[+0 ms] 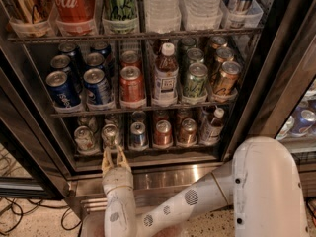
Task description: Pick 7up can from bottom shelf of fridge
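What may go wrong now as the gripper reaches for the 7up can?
1. The open two-finger gripper hovers in front of the whitish-silver 7up can; a similar pale can stands close on its left, so a finger may knock it.
2. The blue-and-silver can is near on the right; the other finger may push it.
3. The fingers may catch the dark metal bottom shelf.

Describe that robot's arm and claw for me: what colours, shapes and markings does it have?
The arm is a smooth, rounded white shell with a big bulbous segment, small dark dots, round grey perforated patches and a thin tan ring at one joint. The gripper, just below the bottom shelf, has two slim tan fingers, apart, on a white cylindrical wrist.
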`<move>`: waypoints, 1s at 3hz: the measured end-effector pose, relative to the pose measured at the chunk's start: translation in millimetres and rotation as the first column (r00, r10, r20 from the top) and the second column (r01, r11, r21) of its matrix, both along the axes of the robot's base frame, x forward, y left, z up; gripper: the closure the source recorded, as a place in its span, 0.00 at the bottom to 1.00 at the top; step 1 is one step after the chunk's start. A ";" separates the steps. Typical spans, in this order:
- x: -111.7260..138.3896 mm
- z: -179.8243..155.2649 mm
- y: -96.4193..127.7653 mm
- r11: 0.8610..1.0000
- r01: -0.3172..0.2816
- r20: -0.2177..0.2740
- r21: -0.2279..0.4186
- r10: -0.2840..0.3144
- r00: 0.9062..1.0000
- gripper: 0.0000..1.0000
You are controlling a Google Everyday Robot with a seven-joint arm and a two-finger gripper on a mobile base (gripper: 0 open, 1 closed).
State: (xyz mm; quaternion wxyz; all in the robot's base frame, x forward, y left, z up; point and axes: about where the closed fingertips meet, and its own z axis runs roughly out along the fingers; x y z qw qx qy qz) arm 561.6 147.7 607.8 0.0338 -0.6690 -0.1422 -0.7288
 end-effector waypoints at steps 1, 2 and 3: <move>0.3 4.3 0.8 1.000 -0.002 0.013 0.000 0.002 1.000 0.53; 0.0 7.8 2.4 1.000 -0.007 0.022 0.000 0.007 1.000 0.52; 1.6 10.3 4.2 1.000 -0.013 0.028 -0.001 0.013 1.000 0.49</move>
